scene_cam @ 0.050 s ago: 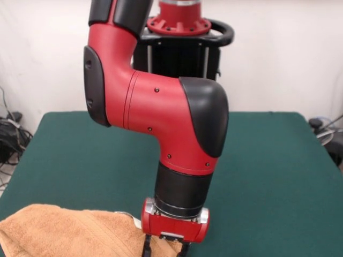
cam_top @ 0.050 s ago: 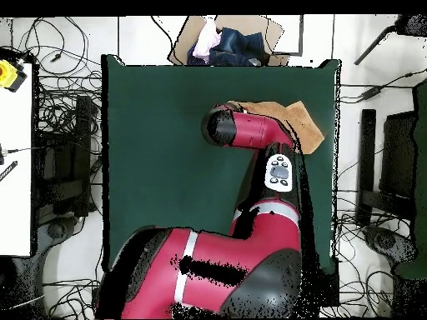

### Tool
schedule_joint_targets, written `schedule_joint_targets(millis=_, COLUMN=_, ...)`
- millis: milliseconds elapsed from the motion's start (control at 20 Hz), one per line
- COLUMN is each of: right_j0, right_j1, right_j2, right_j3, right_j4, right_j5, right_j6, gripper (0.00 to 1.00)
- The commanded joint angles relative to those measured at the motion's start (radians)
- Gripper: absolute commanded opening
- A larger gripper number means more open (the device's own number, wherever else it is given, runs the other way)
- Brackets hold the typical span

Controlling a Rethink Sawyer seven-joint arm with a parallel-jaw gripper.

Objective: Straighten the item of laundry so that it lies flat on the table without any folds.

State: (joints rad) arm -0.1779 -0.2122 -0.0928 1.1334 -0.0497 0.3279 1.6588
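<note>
Green table [scene_cam @ 0.050 s ago: 268,160] lies mostly bare; towel [scene_cam @ 0.050 s ago: 64,233] crowds its edge.

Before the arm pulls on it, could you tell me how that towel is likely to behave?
The towel looks soft and rumpled, so it will probably drape and fold rather than hold shape. Its terry pile may drag on the table felt, so a pull could bunch it. It seems light.

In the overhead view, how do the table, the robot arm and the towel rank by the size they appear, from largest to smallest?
1. The table, clearly largest.
2. The robot arm; it stands nearer the camera, so it may look larger than it is.
3. The towel, smallest; the arm hides part of it.
</note>
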Motion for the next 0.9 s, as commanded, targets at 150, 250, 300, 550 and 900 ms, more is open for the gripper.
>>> schedule_joint_targets(millis=150, right_j0=-0.002, right_j1=0.013, right_j2=0.078, right_j3=0.021, right_j4=0.007, right_j5=0.124, right_j6=0.076, gripper=1.0)
schedule_joint_targets(millis=250, right_j0=-0.002, right_j1=0.008, right_j2=0.08, right_j3=0.022, right_j4=0.001, right_j5=0.143, right_j6=0.062, gripper=1.0)
schedule_joint_targets(millis=300, right_j0=0.001, right_j1=0.0, right_j2=0.079, right_j3=0.027, right_j4=-0.001, right_j5=0.167, right_j6=0.053, gripper=1.0)
schedule_joint_targets(millis=550, right_j0=0.048, right_j1=0.008, right_j2=0.016, right_j3=-0.015, right_j4=-0.013, right_j5=0.345, right_j6=0.048, gripper=1.0)
schedule_joint_targets(millis=900, right_j0=0.09, right_j1=0.002, right_j2=-0.07, right_j3=-0.048, right_j4=-0.038, right_j5=0.583, right_j6=0.071, gripper=1.0)
